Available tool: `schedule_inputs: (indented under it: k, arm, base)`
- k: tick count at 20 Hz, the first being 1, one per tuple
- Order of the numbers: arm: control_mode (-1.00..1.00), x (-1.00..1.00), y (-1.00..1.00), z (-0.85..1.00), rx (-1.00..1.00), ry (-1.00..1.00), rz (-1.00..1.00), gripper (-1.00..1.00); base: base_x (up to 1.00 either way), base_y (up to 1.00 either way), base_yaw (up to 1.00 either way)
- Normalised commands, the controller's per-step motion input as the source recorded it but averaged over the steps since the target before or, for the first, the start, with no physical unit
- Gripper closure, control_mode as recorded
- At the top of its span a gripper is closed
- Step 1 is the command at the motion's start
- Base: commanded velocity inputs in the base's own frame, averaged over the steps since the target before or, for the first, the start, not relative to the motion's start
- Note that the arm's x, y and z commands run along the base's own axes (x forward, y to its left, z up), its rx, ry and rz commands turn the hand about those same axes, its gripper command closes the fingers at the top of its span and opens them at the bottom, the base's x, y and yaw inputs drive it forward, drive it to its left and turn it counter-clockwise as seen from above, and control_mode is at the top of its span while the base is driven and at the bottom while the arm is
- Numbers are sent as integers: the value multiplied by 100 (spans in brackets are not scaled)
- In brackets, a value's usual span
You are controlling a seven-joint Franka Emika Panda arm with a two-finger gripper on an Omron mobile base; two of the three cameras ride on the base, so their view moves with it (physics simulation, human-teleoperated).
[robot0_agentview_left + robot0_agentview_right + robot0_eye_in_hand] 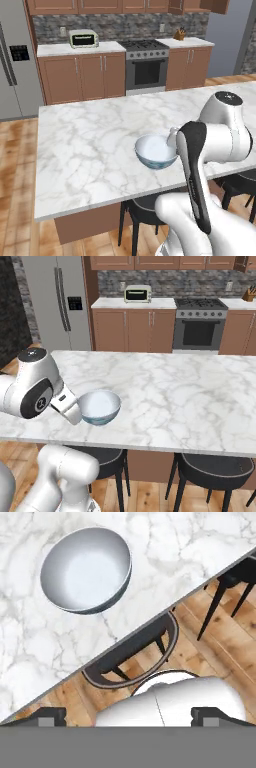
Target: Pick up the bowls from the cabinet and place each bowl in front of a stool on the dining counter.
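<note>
Nearest, the gripper hangs with fingertips spread wide, holding nothing. Below it a black stool tucks under the counter edge. Beyond, the blue-patterned bowl sits upright on the dining counter, directly ahead of that stool.

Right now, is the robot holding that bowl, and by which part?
No, nothing is held. The bowl sits alone on the marble counter, and the gripper is apart from it with empty jaws.

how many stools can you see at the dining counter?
2. One stool is tucked under the dining counter edge directly below the bowl; a second stool stands further right along the same edge. More may sit out of frame.
</note>
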Motion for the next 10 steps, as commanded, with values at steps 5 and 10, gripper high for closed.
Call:
schedule_inputs:
  k: [5, 10]
  arm:
    - [-100, -32, 40, 61, -8, -8, 41, -100]
    - [100, -17, -4, 50, 0, -7, 14, -100]
  base:
    - [0, 0, 0]
    - [-29, -17, 8]
